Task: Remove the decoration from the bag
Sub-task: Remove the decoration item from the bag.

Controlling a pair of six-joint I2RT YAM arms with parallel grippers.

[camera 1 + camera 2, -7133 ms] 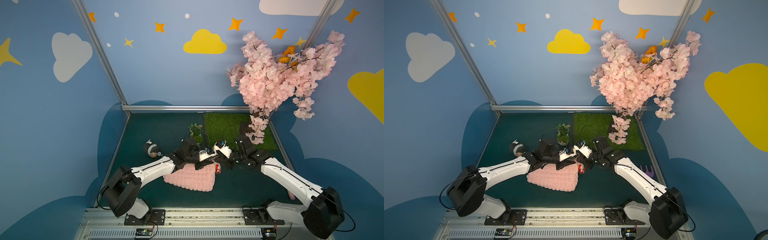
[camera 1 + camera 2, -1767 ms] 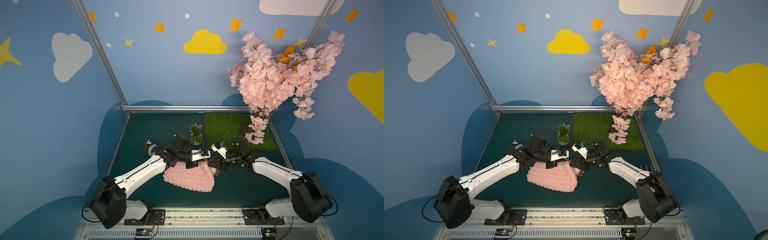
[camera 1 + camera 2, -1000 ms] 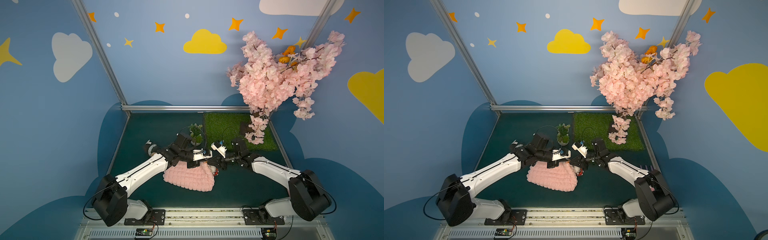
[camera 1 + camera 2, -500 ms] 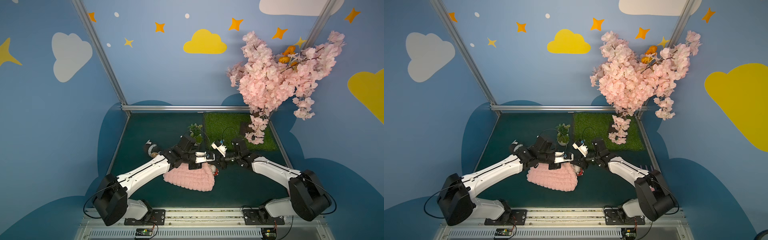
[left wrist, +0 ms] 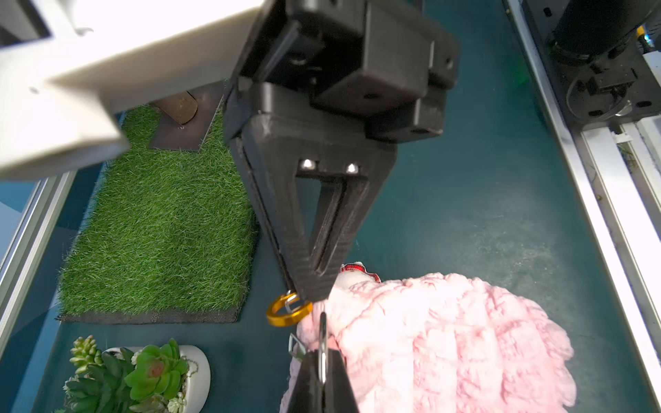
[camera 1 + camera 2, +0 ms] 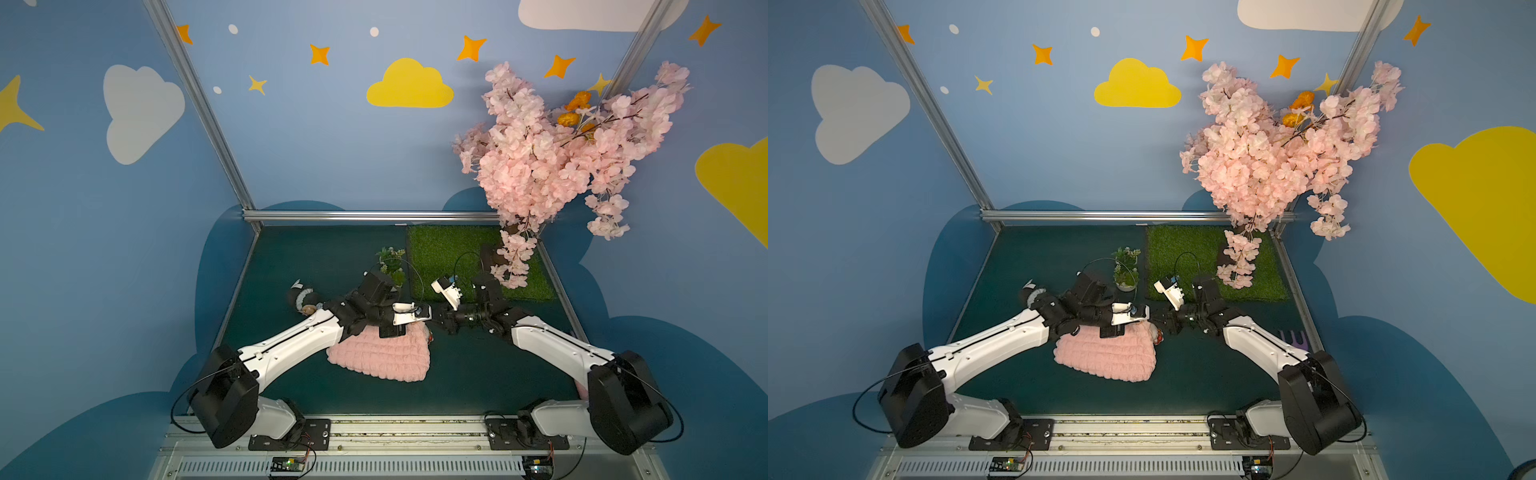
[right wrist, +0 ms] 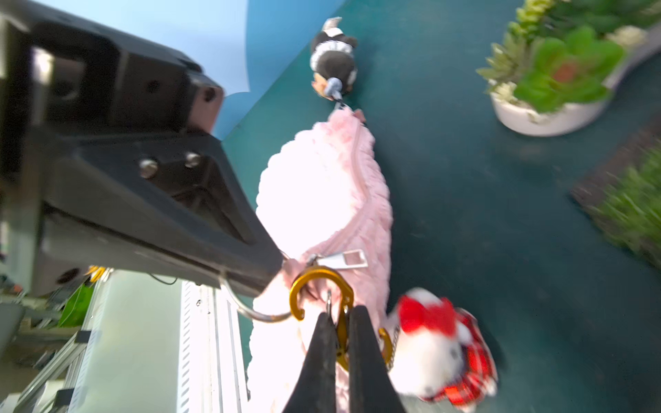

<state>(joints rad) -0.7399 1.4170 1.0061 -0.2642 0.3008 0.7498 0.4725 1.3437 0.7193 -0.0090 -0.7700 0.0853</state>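
The pink bag lies on the dark green floor. The decoration, a white plush with a red bow, hangs by a short chain from a gold clasp at the bag's zip corner, beside the zip pull. My right gripper is shut on that clasp. My left gripper is shut on a silver ring at the same corner. The two tips nearly touch. I cannot tell whether ring and clasp are still linked.
A dark plush sits at the bag's far end. A succulent pot and a grass mat with the blossom tree stand behind the grippers. A purple comb lies at the right edge.
My left gripper has moved slightly right, still close to the right gripper at the bag's corner. The right gripper has barely moved. Both stay shut.
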